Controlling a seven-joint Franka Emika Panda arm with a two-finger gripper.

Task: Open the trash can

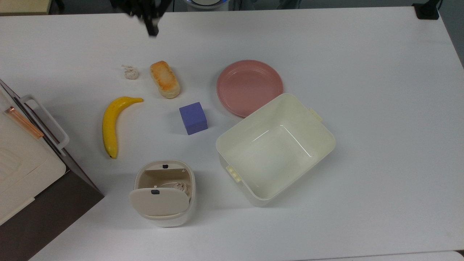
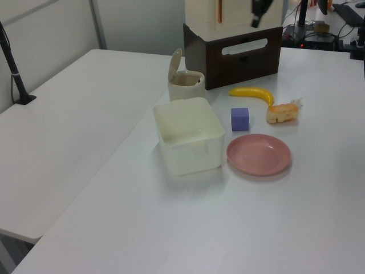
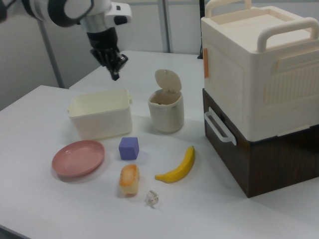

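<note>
The trash can (image 1: 163,194) is a small cream bin near the top view's lower left. Its beige lid (image 1: 158,203) is swung up and open, standing upright in the right view (image 3: 167,79) and the left view (image 2: 175,60). A small dark button (image 1: 165,166) sits on the rim, and crumpled paper (image 1: 180,186) lies inside. My gripper (image 1: 152,32) is shut with nothing in it, far from the can at the top view's upper edge. In the right view the gripper (image 3: 115,75) hangs high above the table, to the can's left (image 3: 166,112).
A large lidless cream tub (image 1: 250,127) stands right of the can in the top view. A pink plate (image 1: 249,87), purple cube (image 1: 193,118), bread piece (image 1: 165,84), banana (image 1: 110,125) and small paper ball (image 1: 131,73) lie on the table. A cream box on a dark base (image 1: 21,170) borders the top view's left.
</note>
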